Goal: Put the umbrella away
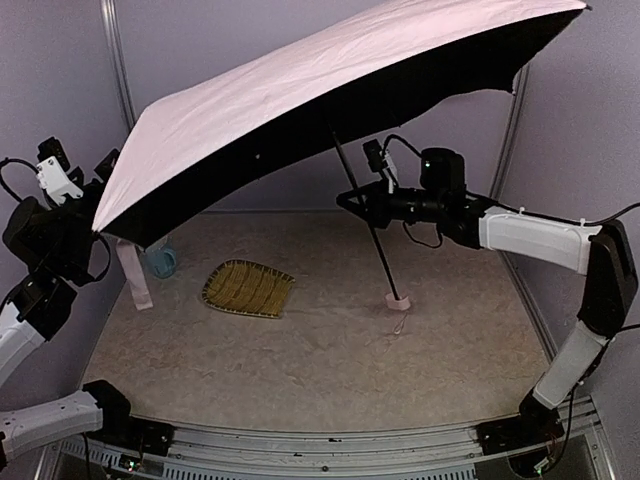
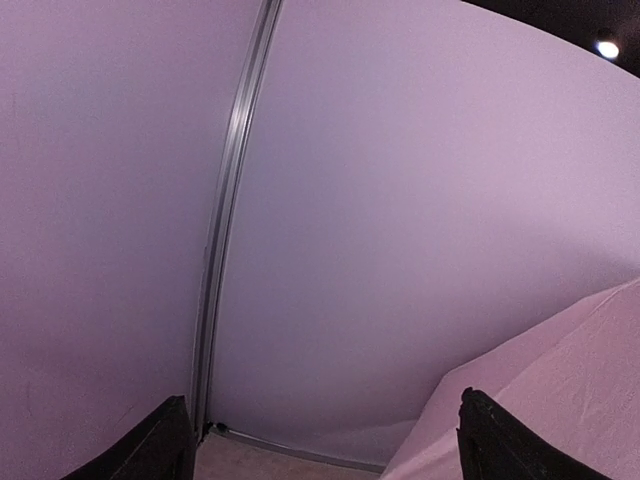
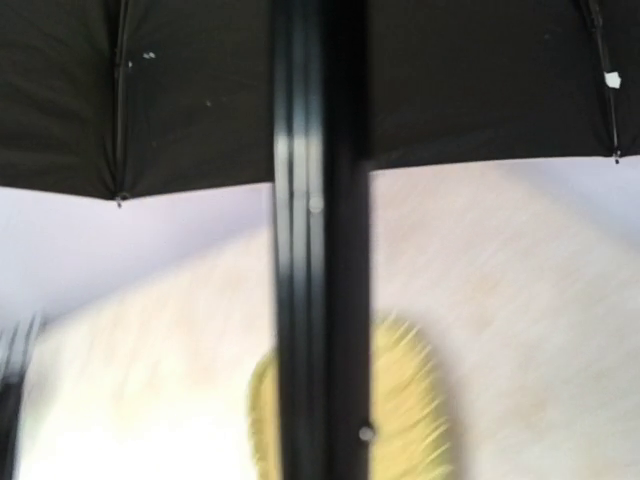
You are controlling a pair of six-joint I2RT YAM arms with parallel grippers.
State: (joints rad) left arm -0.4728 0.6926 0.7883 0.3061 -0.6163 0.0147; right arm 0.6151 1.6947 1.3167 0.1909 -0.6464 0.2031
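The umbrella is fully open, and its pink canopy with black underside fills the upper half of the top view, tilted down toward the left. Its shaft slants down to the handle, which hangs above the bench right of centre. The right end effector is clamped on the shaft about halfway up. The left end effector is spread wide at the left edge, holding nothing and pointing at the wall. A yellow straw mat lies under the canopy.

No readable text, labels or numbers anywhere.
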